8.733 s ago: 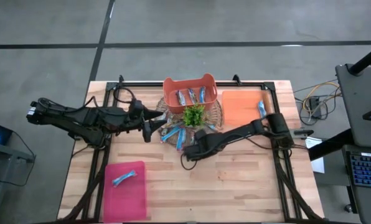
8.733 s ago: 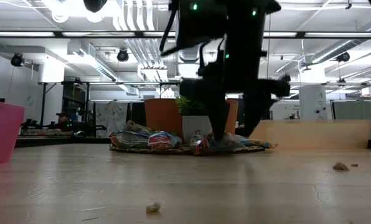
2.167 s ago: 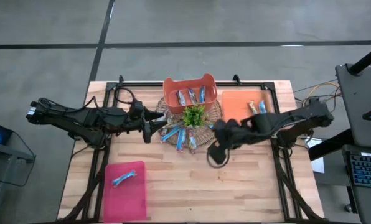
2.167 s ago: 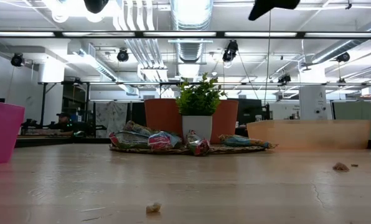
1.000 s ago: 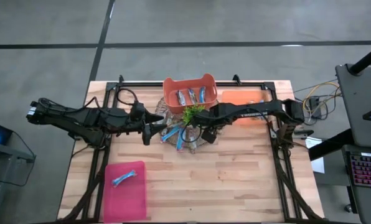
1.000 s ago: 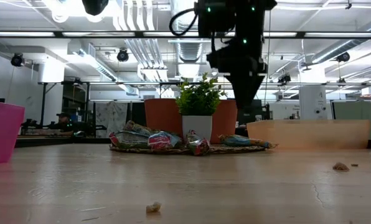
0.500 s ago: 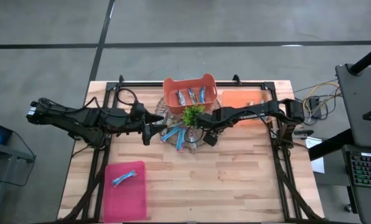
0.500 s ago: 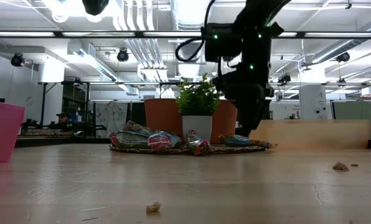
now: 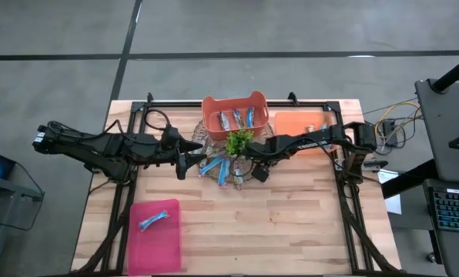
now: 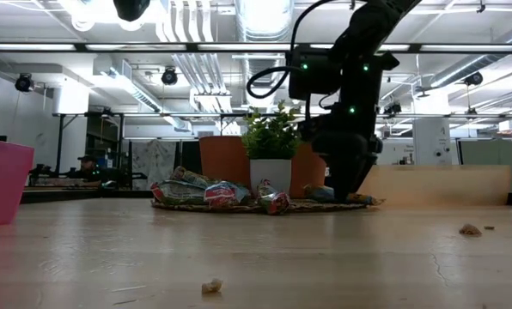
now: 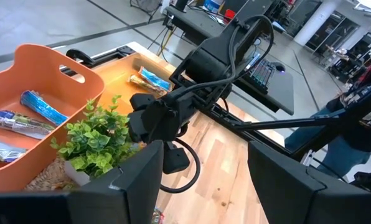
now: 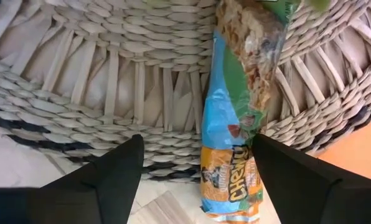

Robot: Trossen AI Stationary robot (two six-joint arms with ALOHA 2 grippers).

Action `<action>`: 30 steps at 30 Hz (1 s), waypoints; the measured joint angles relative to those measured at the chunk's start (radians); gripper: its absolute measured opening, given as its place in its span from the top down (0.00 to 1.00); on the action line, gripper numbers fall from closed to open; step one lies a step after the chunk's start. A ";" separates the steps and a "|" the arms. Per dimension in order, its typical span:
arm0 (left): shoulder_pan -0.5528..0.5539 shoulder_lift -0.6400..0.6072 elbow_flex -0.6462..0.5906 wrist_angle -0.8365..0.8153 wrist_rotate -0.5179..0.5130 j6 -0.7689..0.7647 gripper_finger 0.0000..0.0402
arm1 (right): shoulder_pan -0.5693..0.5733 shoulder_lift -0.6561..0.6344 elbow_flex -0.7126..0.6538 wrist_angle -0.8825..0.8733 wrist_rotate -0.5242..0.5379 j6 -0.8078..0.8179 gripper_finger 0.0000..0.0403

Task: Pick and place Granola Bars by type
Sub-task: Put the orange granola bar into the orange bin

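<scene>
The right gripper (image 9: 254, 165), fingers spread and empty, hovers over a granola bar (image 12: 238, 118) whose long axis runs twelve-to-six between them on the woven mat (image 12: 98, 81).

You see a glossy wrapped granola bar (image 12: 238, 118) on a rough woven wicker mat (image 12: 111, 81), pale planked wood table (image 9: 291, 223), smooth orange plastic basket (image 9: 235, 105).

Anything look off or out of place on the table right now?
Only small things. Loose crumbs lie on the bare wooden table, clear of any container. On the woven mat, one granola bar pokes past the mat's rim over the table. The right gripper hovers open over that bar. Nothing looks damaged.
</scene>
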 joint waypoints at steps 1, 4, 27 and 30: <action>0.000 0.000 0.000 0.000 0.000 -0.002 0.46 | -0.002 0.000 -0.004 0.002 0.000 0.000 0.29; 0.000 0.000 0.000 0.000 0.000 -0.002 0.46 | -0.003 -0.001 -0.007 0.002 0.000 0.003 0.31; 0.000 0.000 0.000 0.000 0.000 -0.002 0.46 | -0.007 -0.004 0.020 -0.009 0.019 -0.001 0.98; 0.000 0.000 0.000 0.000 0.000 -0.001 0.46 | -0.006 -0.011 0.055 -0.045 0.019 -0.001 0.98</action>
